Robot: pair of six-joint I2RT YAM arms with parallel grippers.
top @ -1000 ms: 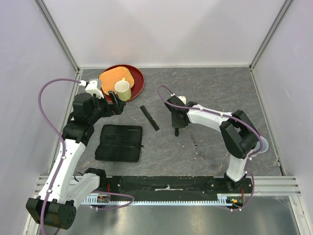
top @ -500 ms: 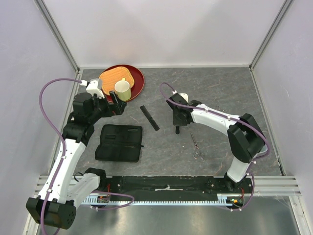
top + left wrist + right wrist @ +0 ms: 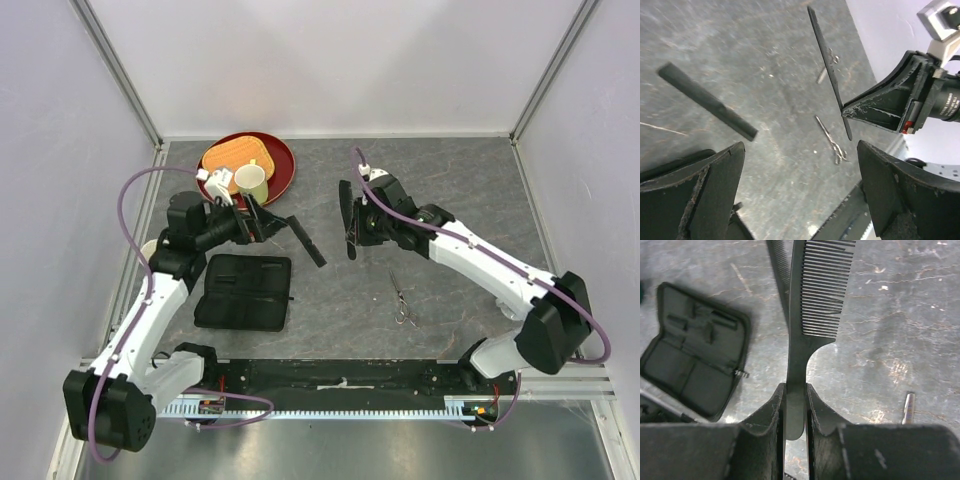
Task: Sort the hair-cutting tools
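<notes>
The right gripper [image 3: 795, 390] is clamped on the handle of the slim black plastic handled comb [image 3: 812, 300], holding it above the grey table [image 3: 450, 170]. The left gripper [image 3: 268, 221] has its jaws wide apart, with the straight black plastic comb [image 3: 306, 241] at its 4 o'clock. 1 small silver metal scissors [image 3: 402, 300] lies at the right gripper's 5 o'clock; the black rectangular zip case [image 3: 243, 291] lies open at the left gripper's 6 o'clock
</notes>
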